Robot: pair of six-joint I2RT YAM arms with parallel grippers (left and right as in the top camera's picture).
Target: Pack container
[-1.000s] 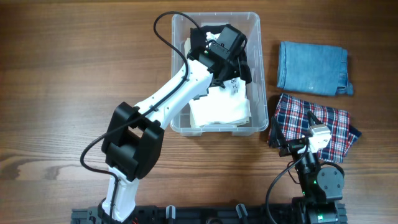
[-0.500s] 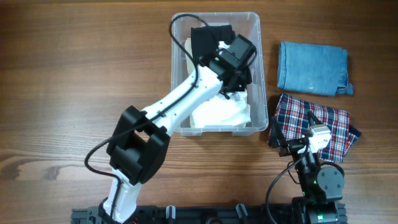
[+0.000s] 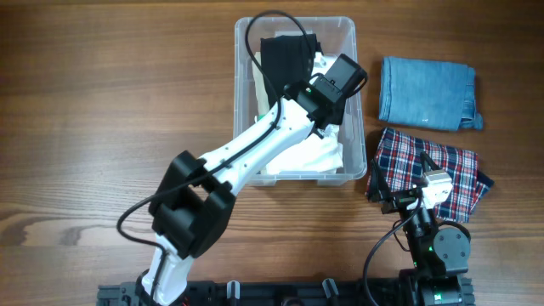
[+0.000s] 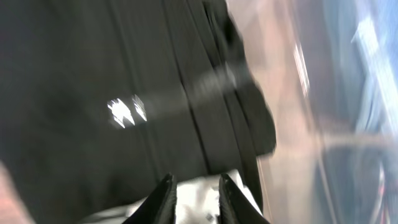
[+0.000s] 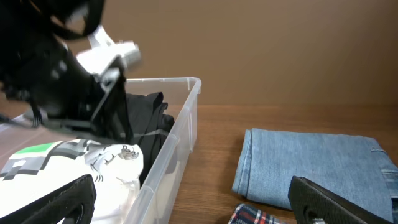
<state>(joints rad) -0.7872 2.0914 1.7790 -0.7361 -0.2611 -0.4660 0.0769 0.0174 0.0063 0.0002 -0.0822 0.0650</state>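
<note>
1. Hovering inside the container [image 3: 359, 51], close to its right wall, the left tool [image 4: 196, 196] is hanging over the line where the black garment [image 3: 285, 55] is meeting the white garment [image 3: 314, 157].
2. Its fingers [image 4: 165, 194] are standing slightly apart. White cloth is showing through the gap and nothing appears pinched, though the wrist view is blurring.
3. The right tool [image 5: 189, 199] is sitting high, off the container's near right corner, above the plaid cloth [image 3: 450, 170]. It is spread wide and carrying nothing.
4. The container is sitting on the worktop [image 3: 102, 102], with black cloth filling its far end and white cloth its near end. Folded denim [image 3: 425, 92] is lying just right of the container, not touching it, and the plaid cloth is lying nearer than the denim.
5. Judging the step: the left tool is probably letting go of packed cloth. To do this well, it should be opening fully before lifting, so no fold is snagging a finger.
6. Rising straight up is looking safest, keeping off the container's right wall and rim.
7. Two pieces are waiting outside the container, so packing seems about half done.
</note>
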